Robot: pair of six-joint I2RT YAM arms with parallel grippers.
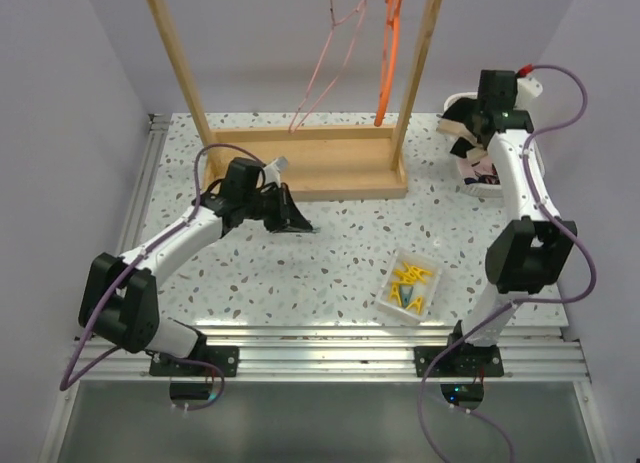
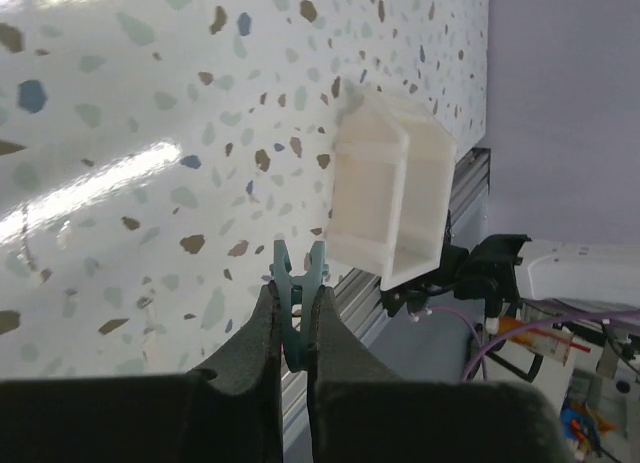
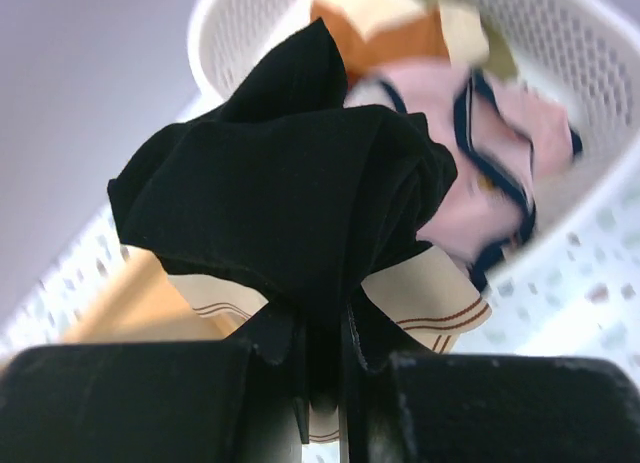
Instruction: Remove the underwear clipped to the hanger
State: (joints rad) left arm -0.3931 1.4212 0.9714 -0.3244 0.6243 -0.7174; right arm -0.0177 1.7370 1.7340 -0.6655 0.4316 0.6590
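One tall wooden rack (image 1: 300, 168) stands at the top centre of the overhead view on the speckled table (image 1: 330, 253). A thin pink wire hanger (image 1: 325, 73) and an orange plastic hanger (image 1: 388, 63) hang from it, and both look bare. At the upper right is the white mesh basket (image 3: 585, 53).

In the right wrist view, the pale pink brief with navy trim (image 3: 490, 173) lies inside this basket, beside a brown cloth (image 3: 390, 38). The black brief with beige panels (image 3: 290, 193) fills the middle of that frame. The right gripper (image 3: 322, 353) pinches it in a bunched fold, over the basket opening. I cannot tell if it touches the things below.

I judge this brief to be very light, soft and limp, not fragile. It will sag around any grip, so a thick fold or the waistband is the safe place to hold; a single thin layer may slip out.

Lower in the overhead view is a small white two-part tray (image 2: 425, 198) with yellow pegs (image 1: 412, 278). The left gripper (image 2: 297, 308) is pressed together on a small teal clothes peg (image 2: 298, 273), near this tray.
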